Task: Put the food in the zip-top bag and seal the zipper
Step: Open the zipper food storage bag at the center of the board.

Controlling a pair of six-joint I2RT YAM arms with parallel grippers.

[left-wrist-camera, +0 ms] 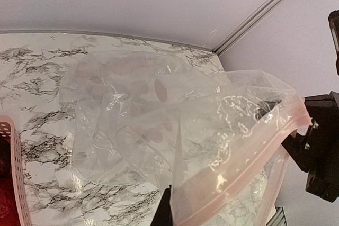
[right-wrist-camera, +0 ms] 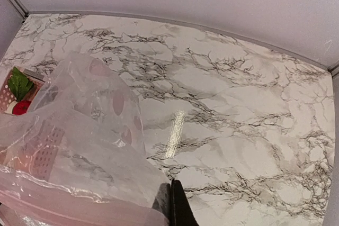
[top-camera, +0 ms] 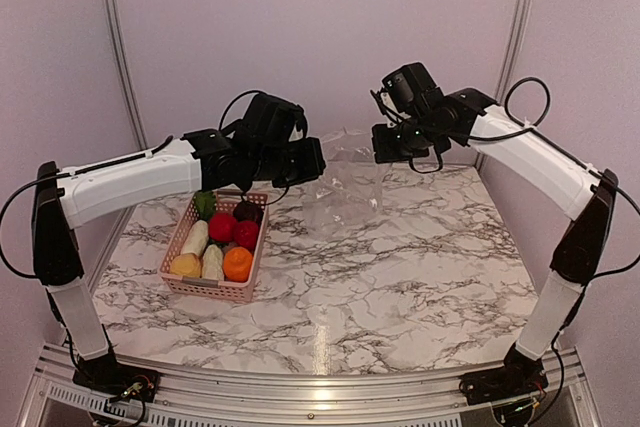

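Two pinches hold the clear crinkly plastic zip-top bag (top-camera: 345,192) aloft by its mouth, left gripper (top-camera: 318,162) and right gripper (top-camera: 385,154) each clamped on one end, probably to spread it for the colourful toy food (top-camera: 222,228) in the pink lattice basket (top-camera: 210,292)

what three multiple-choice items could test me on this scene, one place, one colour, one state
1. Where is the toy produce?
A in the bag
B in the pink basket
C loose on the table

2. What colour tints the zipper strip of the zip-top bag?
A pink
B blue
C green

3. How do the right jaws stand?
A wide open
B shut on a radish
C shut on the bag's edge

Answers:
1 B, the pieces sit inside the basket.
2 A, the left wrist view shows a pinkish band along the mouth.
3 C, the right wrist view shows them pinched on the plastic.
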